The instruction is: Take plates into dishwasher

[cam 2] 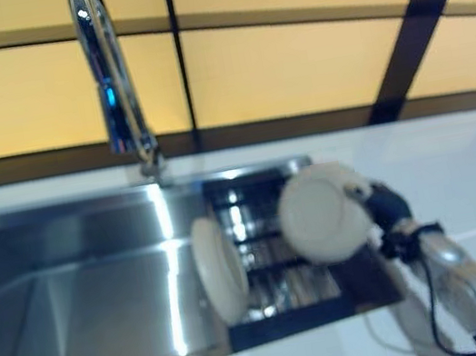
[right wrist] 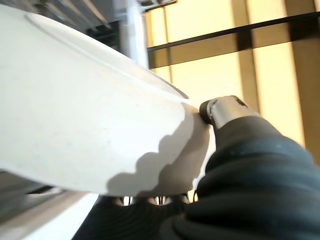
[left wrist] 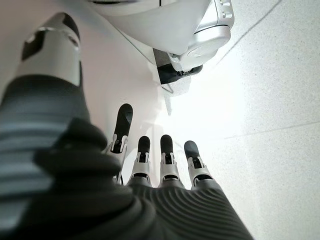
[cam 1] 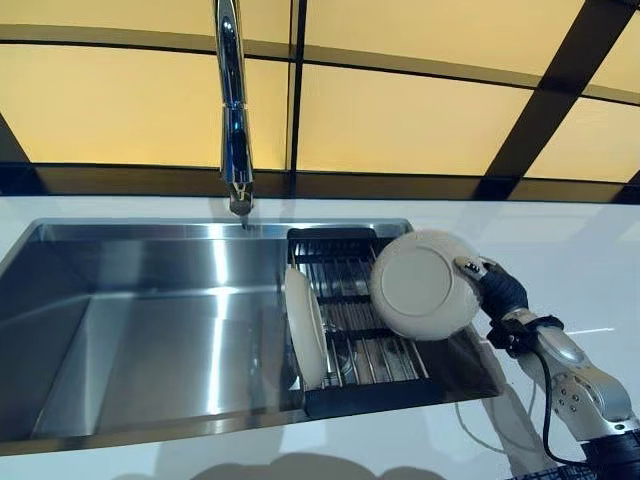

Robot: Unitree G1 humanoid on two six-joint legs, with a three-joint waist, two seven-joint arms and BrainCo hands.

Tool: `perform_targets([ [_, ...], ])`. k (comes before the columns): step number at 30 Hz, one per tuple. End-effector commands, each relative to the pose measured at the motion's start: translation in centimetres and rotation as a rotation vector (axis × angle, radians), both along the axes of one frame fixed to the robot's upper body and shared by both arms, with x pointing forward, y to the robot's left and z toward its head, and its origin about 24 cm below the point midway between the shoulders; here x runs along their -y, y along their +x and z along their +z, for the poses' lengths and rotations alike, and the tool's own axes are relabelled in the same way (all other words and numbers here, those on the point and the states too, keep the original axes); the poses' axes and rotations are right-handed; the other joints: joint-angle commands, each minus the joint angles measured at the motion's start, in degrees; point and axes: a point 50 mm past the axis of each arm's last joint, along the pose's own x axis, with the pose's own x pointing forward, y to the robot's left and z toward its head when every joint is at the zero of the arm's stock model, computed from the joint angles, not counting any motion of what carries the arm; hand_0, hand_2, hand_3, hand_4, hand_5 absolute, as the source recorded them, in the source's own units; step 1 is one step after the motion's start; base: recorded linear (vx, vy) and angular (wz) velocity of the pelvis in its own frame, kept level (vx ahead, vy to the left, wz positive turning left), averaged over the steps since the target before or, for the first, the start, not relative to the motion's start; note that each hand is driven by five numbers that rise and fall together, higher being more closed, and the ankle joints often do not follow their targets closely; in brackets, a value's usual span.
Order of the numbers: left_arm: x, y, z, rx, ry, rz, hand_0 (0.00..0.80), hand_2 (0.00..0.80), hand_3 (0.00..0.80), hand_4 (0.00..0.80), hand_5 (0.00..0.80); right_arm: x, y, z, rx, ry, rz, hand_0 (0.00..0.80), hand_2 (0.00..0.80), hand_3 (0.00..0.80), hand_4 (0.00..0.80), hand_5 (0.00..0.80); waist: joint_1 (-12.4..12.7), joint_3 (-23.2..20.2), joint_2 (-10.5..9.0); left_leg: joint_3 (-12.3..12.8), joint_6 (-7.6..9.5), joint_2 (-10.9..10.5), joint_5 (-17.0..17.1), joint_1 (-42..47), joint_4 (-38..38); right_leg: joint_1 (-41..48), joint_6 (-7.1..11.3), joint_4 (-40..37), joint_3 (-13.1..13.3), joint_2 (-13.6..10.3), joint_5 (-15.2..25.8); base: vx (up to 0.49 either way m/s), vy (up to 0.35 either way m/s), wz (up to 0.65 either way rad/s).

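Bench point(cam 1: 590, 250), white and glossy, carries a steel sink point(cam 1: 150, 330) with a tall chrome tap point(cam 1: 232, 110) at its back edge; behind it runs a wall of amber panels point(cam 1: 400, 120) crossed by dark bars. No writing can be read on anything. At the sink's right end sits a dark rack point(cam 1: 360, 345) with metal bars. One white plate point(cam 1: 303, 325) stands on edge at the rack's left side, by the basin. A second plate point(cam 1: 420, 285) is held tilted above the rack's right part, its underside toward the camera. The right robot hand point(cam 1: 488, 280) pinches this second plate at its right rim: the thumb lies over the rim in the right wrist view, fingers beneath it. The left robot hand point(left wrist: 160, 160) shows only in its own wrist view, fingers straight and slightly spread, holding nothing, over pale floor.
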Motion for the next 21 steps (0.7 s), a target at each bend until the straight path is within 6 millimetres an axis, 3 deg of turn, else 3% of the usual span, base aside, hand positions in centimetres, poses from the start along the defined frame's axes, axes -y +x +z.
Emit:
perform_targets([
  [1,-0.5,4.6,1.3,0.114,0.027,-0.077,0.0,0.0,0.0,0.0,0.0,0.3,0.1,8.7,0.396,0.043,-0.025,0.8,0.8,0.8,0.8,0.8,1.9,-0.55,-0.36,-1.19,2.3,-0.44,-5.39,0.03,3.0,1.12,5.32,6.23,0.25,-1.62,-3.28,0.006,0.054,-0.05],
  [3,-0.5,4.4,1.2,0.103,0.03,-0.089,0.0,0.0,0.0,0.0,0.0,0.8,0.1,10.5,0.459,0.038,-0.07,0.8,0.8,0.8,0.8,0.8,2.09,-0.69,-0.63,-0.99,2.66,-0.56,-5.81,-0.25,3.69,0.78,5.7,6.64,0.5,-2.02,-3.03,0.001,0.074,-0.06],
  [10,-0.7,3.8,1.1,0.077,0.034,-0.128,0.0,0.0,0.0,0.0,0.0,3.3,-0.4,13.6,0.561,0.034,-0.21,0.8,0.8,0.8,0.8,0.8,1.85,-0.81,-1.15,-1.53,3.71,-1.23,-6.32,-0.66,4.5,-1.21,7.24,9.82,2.23,-3.41,-0.76,0.013,0.103,-0.1],
  [16,-1.0,3.4,1.1,0.04,0.052,-0.176,0.0,0.0,0.0,0.0,0.0,6.1,-1.0,14.3,0.573,0.039,-0.336,0.8,0.8,0.8,0.8,0.8,0.94,-0.97,-2.22,-1.51,3.71,-1.48,-5.9,-0.69,3.39,-2.79,8.25,9.82,3.14,-3.65,1.82,0.023,0.081,-0.3],
  [21,-1.7,3.8,1.5,0.035,0.074,-0.168,0.0,0.0,0.0,0.0,0.0,8.2,-1.4,13.8,0.542,0.07,-0.394,0.8,0.8,0.8,0.8,0.8,-0.19,-0.42,-2.99,2.2,3.51,-0.48,-5.65,-0.33,1.88,-5.84,8.82,11.18,0.75,-4.38,4.67,-0.063,0.028,-0.4],
])
